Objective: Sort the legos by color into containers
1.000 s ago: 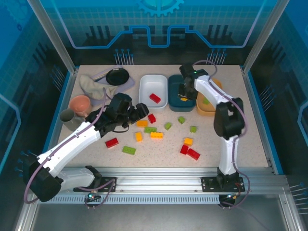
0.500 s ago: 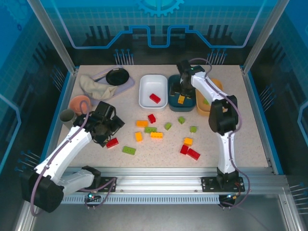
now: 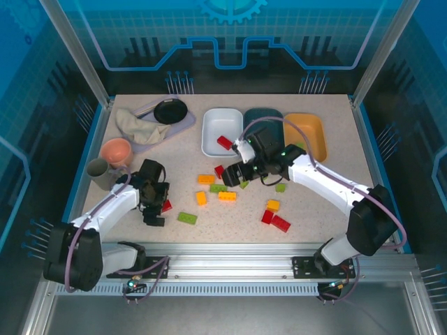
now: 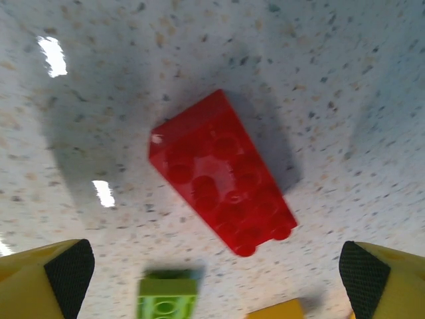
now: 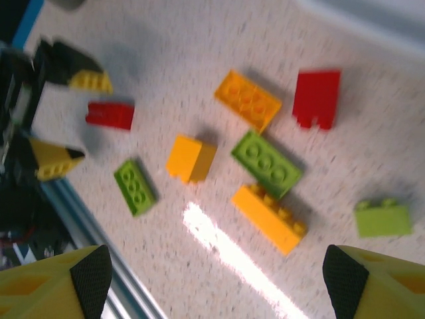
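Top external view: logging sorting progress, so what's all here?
white tray: one, white, far centre, holds one red lego
dark teal tray: one, teal, right of it
orange tray: one, orange, far right
red legos: four loose, red, mid-table
yellow-orange legos: four, orange, mid-table
green legos: four showing, green, mid-table
pink bowl: one, pink, left edge
grey mug: one, grey, beside bowl
cloth: one, beige, far left
black dish: one, black, by cloth
left gripper: open, aimed at a red lego
right gripper: open, above mid-table legos

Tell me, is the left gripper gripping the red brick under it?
No, the left gripper stands open, and the red brick lies loose on the table between its tips.
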Robot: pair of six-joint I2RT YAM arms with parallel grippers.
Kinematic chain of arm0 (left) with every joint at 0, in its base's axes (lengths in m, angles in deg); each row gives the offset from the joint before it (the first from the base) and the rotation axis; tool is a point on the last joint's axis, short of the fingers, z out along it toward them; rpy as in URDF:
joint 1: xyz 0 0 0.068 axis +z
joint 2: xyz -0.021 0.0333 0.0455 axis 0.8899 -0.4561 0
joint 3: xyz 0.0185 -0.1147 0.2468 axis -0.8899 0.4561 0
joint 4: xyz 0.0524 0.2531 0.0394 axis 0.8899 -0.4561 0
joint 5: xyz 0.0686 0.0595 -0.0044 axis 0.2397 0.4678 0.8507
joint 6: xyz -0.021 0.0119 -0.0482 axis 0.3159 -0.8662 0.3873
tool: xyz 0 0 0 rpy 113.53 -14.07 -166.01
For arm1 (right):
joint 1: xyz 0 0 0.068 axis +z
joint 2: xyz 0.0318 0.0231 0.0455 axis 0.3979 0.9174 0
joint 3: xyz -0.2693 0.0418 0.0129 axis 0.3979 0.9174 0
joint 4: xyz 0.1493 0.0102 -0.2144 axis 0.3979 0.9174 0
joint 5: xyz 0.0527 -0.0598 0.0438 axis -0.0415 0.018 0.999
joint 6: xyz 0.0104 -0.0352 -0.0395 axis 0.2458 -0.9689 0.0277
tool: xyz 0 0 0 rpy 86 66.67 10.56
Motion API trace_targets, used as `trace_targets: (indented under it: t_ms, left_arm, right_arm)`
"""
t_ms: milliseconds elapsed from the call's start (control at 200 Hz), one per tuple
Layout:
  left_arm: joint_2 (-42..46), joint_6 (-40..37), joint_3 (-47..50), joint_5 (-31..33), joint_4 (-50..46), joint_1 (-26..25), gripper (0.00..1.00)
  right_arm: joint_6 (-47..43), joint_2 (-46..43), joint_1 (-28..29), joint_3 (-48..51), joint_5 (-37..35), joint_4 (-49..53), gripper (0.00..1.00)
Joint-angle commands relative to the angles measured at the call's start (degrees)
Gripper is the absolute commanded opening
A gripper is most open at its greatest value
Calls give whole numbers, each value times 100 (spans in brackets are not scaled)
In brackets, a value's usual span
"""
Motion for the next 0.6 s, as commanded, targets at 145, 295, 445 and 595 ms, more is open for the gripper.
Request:
trace_targets:
  t_ms: [145, 295, 445, 595]
  left_arm:
    - [-550, 1207, 144, 232, 600, 105, 91]
    - [-632, 1229, 199, 479, 714, 181, 77]
    - [-750, 1095, 245, 496, 756, 307, 60]
    - [-951, 1028, 342, 331, 896, 391, 59]
  right_arm:
    - [153, -450, 323, 479, 423, -344, 85]
    - [182, -485, 326, 453, 412, -313, 84]
    - [177, -335, 327, 374, 474, -330, 84]
    - [187, -210, 347, 211, 524, -348, 84]
